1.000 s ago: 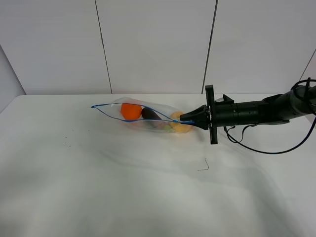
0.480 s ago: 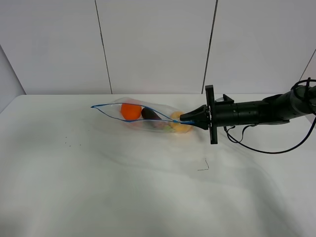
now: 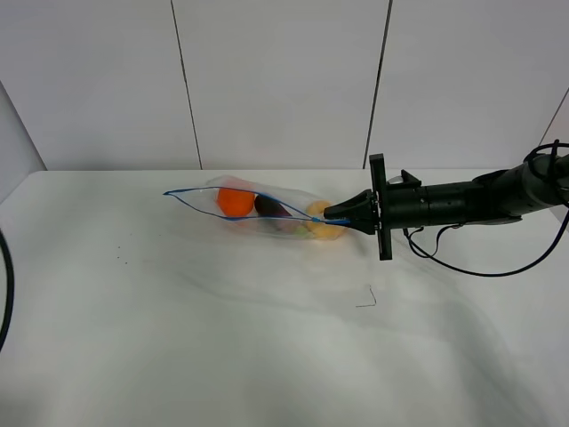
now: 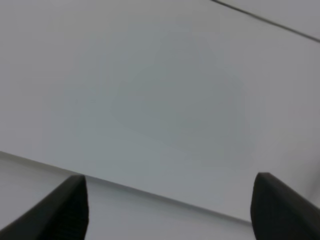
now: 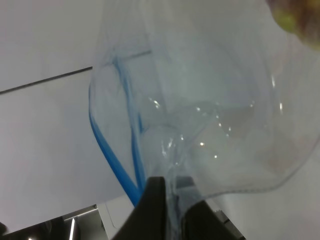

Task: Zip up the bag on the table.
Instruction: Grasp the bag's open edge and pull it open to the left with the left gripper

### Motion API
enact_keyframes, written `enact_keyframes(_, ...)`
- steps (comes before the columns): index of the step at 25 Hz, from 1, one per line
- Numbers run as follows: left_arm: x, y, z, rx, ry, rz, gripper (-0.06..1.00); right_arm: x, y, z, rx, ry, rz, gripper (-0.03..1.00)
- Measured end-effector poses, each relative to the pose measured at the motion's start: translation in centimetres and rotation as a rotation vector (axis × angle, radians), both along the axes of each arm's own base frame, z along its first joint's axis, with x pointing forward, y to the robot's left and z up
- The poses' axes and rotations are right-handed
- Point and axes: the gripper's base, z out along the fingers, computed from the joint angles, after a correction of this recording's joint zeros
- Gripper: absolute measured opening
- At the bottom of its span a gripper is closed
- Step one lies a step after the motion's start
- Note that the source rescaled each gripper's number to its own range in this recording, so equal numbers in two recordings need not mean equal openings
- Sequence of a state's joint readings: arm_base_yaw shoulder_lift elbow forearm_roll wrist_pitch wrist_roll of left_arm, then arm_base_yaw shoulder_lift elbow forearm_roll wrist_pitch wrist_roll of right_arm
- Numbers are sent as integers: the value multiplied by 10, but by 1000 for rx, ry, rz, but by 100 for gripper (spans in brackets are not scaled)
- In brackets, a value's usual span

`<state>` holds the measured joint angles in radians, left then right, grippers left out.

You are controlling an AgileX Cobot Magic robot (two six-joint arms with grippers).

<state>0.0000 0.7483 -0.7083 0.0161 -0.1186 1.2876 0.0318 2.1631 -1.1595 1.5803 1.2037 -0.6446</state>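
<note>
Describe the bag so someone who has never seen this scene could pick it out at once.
On the white table, look near the far edge, at the tip of the black right gripper, which is shut on one end of it. The bag is clear, floppy plastic; its gaping blue zipper strip and the orange, dark and yellow produce inside set it apart.

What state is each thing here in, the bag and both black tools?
Clear floppy plastic zip bag with blue zipper strip: unzipped, mouth gaping, lying on the white table.
Right black tool: shut on the bag's zipper end.
Left black tool: open, holding nothing.
</note>
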Motion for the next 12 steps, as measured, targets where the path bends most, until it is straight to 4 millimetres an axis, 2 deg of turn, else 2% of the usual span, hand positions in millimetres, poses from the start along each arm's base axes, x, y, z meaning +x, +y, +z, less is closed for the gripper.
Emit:
enact_keyframes(4, 30, -3, 0, 45, -117, -12, 100, 0, 0, 0, 0, 0, 0, 0)
enact_keyframes(6, 43, -13, -5, 52, -124, -62, 100, 0, 0, 0, -1, -1, 1, 0)
enact_keyframes(8, 53, -27, -12, 33, -103, -131, 100, 0, 0, 0, -2, -1, 2, 0)
enact_keyframes(12, 66, -71, -34, -16, -2, -311, 99, 0, 0, 0, -2, -1, 3, 0)
